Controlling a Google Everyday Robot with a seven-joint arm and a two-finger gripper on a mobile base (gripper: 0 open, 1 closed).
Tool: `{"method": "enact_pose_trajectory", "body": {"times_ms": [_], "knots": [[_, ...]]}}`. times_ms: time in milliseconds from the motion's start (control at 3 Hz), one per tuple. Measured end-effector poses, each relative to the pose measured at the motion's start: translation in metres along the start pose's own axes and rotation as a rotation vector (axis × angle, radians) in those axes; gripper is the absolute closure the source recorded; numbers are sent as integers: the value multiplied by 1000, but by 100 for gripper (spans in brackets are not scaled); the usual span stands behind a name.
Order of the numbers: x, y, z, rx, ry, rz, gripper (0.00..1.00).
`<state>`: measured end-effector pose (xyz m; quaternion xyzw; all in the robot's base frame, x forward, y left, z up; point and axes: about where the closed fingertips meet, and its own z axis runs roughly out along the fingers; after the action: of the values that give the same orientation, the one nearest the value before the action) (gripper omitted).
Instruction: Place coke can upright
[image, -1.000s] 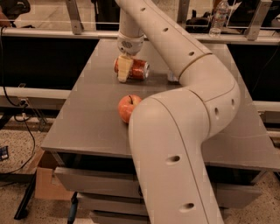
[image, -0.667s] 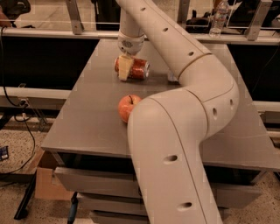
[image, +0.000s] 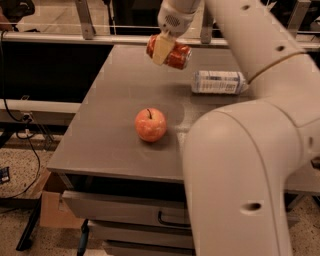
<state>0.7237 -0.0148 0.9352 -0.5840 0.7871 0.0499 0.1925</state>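
Held clear above the far part of the worktop (image: 105, 100): end effector (image: 165, 52), clamped on the sideways coke can (image: 179, 56), with bare surface beneath. Blocked just to the right by a water bottle (image: 218, 82) lying on its side, and nearer the front by an apple (image: 150, 125); open along the whole left side. Crowded at front right by the robot's own bulky arm (image: 235, 170).
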Motion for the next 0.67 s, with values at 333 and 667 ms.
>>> {"method": "enact_pose_trajectory", "body": {"times_ms": [333, 667], "knots": [[13, 9, -51, -12, -149, 17, 100], [38, 28, -99, -20, -349, 39, 100]]}}
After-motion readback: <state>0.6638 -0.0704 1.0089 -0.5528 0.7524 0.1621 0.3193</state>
